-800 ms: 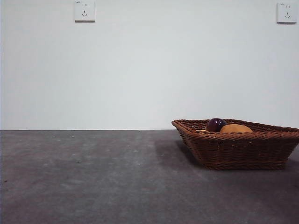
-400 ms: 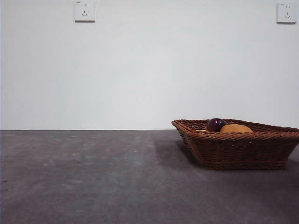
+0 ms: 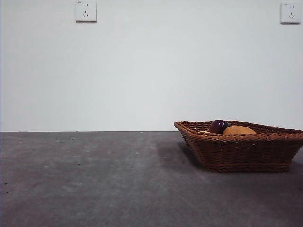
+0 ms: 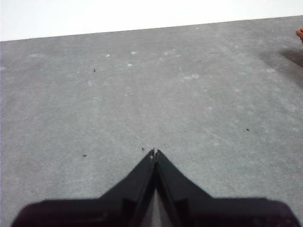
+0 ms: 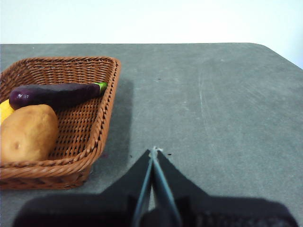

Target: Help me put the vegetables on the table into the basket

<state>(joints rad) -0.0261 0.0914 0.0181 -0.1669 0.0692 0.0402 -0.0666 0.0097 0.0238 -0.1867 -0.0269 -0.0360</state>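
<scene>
Vegetables (image 5: 42,113) lie in the basket (image 5: 102,118) beside the closed, empty right end effector (image 5: 154,152).

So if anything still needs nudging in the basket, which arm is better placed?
Right. The right gripper, shut, sits beside the basket holding potato and eggplant; the left gripper faces bare table.

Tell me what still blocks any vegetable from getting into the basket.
Nothing visible does: the potato, eggplant and yellow piece already lie inside the basket. Both the left gripper and the right gripper are shut and empty over bare table.
</scene>
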